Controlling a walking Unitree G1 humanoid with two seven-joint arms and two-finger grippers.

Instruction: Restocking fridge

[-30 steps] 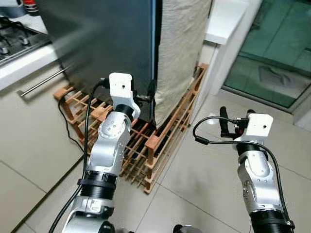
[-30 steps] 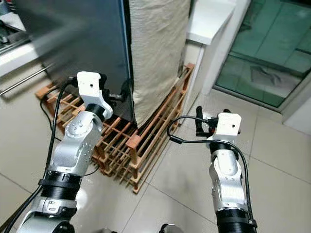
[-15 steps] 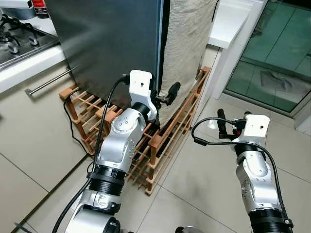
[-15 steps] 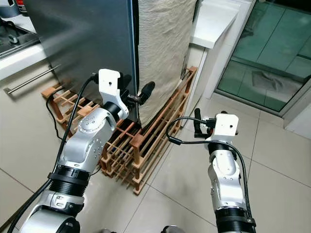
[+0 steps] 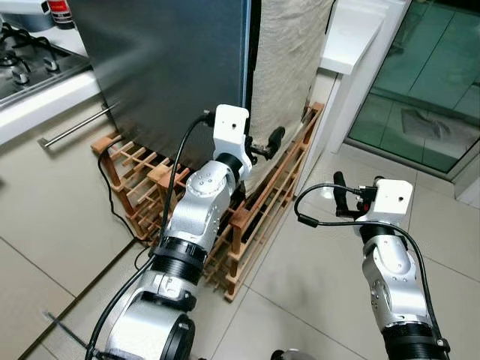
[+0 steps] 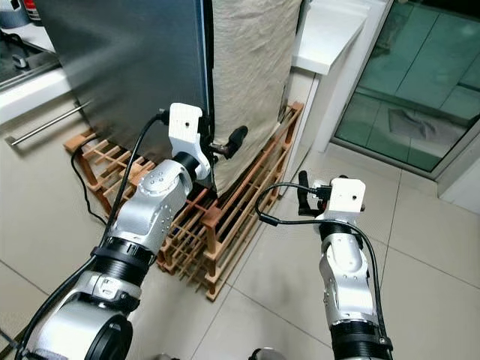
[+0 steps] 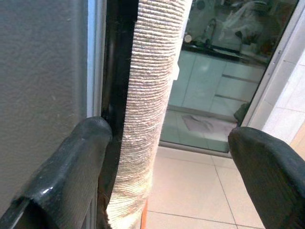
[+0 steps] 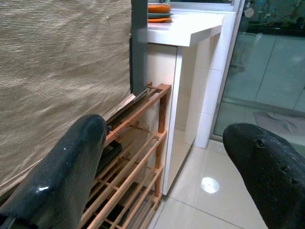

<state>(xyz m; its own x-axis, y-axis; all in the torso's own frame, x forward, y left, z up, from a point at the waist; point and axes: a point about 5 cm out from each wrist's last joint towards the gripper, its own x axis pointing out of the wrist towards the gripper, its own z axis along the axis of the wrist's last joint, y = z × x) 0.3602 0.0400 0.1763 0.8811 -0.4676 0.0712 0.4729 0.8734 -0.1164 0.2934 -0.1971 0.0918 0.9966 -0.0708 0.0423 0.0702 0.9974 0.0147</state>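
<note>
1. Pale floor tiles (image 5: 315, 300) run under a wooden rack (image 5: 247, 217) that lies against the foot of the dark fridge (image 5: 172, 67), far left; a beige cloth (image 5: 289, 67) hangs down its right side.
2. Left gripper (image 5: 262, 146) sits at the door's right edge, fingers spread, one finger (image 7: 71, 162) against the door seam, the other out past the cloth.
3. Right gripper (image 5: 343, 196) hovers low over the floor on the right, fingers spread, holding nothing.
4. Judged step: opening the fridge. Next, the left fingers need purchase on the door edge to pull it outward.

Arms: both raised forward.
Left gripper (image 5: 259, 146) fingers spread, reaching ahead; right gripper (image 5: 339, 193) fingers spread, held lower.
</note>
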